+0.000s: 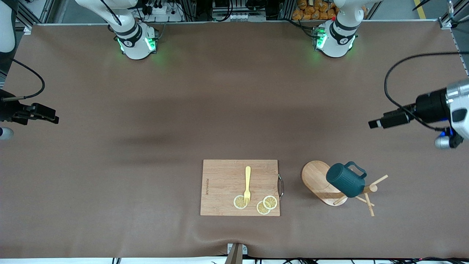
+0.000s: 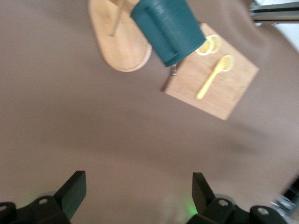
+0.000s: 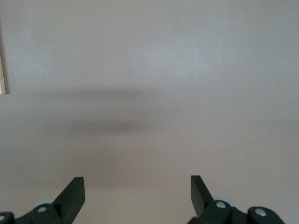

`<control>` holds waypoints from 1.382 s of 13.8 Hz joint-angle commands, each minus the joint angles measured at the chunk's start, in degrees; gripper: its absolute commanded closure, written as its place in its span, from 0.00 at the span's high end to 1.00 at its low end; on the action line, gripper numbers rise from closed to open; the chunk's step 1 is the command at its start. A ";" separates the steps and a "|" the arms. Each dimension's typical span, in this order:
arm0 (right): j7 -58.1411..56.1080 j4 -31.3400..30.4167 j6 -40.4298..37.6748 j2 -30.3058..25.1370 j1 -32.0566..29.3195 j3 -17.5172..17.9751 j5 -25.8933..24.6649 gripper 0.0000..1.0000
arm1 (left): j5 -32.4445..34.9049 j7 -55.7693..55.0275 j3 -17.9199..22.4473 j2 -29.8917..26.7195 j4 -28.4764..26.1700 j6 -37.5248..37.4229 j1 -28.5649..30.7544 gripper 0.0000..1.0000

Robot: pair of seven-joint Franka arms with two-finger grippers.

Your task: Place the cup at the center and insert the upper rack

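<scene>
Desk (image 1: 146, 146) carries everything, brown cover over its full spread, both arms at its ends, the left one moving.

Cutting board (image 1: 240, 187), rectangular wood, lies near the front camera edge about midway between the two tools. A metal handle sits on its edge toward the left arm's end.

Upper rack (image 1: 322, 181) stands upright on the desk just beside the board, toward the left arm's end. Oval base lies flat, post upright, thin pegs splayed near the top.

Cup (image 1: 346, 179), dark teal and ribbed, hangs on the rack's post, touching it, loop handle turned up and away from the front camera.

Left tool (image 2: 135, 196) hangs in the air over the left arm's end of the desk, fingers (image 2: 72, 191) wide apart, nothing between them. Rack and cup lie well apart from it, nearer the front camera.

Right tool (image 3: 138, 196) hangs over the right arm's end, fingers (image 3: 74, 193) likewise apart and empty, bare desk under it.

Fork (image 1: 247, 183), yellow, rests on the board, tines touching one of three lemon slices (image 1: 270, 202).
</scene>
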 commanded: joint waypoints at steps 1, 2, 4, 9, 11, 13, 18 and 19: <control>1.02 -0.22 -4.07 -1.69 -0.30 0.54 -0.94 1.00 | 6.31 1.70 0.39 -8.21 -8.63 2.04 -0.01 1.00; 1.02 -0.31 -4.43 -2.30 -0.30 0.54 -0.85 1.00 | 9.90 4.14 0.39 -10.14 -10.21 2.04 -0.01 1.00; 1.02 -0.40 -4.44 -3.26 -0.30 0.62 -0.76 1.00 | 16.76 8.37 0.39 -13.31 -12.77 2.04 -0.10 1.00; 1.02 -2.94 -4.35 -6.16 -0.13 0.62 0.03 1.00 | 27.52 12.52 0.39 -17.63 -14.01 0.12 -3.18 1.00; 1.46 -4.00 -4.35 -7.05 -0.39 0.62 0.81 1.00 | 26.90 12.43 0.39 -18.07 -13.40 -0.68 -4.92 1.00; 2.78 -4.17 -4.78 -7.05 -0.48 0.62 1.00 1.00 | 25.42 11.65 0.39 -17.81 -12.34 -2.87 -7.65 1.00; 2.78 -4.17 -5.31 -6.79 -1.18 0.62 1.00 1.00 | 20.39 11.55 0.56 -16.05 -11.11 -3.58 -7.48 1.00; 2.78 -4.17 -5.58 -6.79 -1.18 0.62 1.00 1.00 | 20.48 11.98 0.73 -15.79 -11.11 -3.76 -7.48 1.00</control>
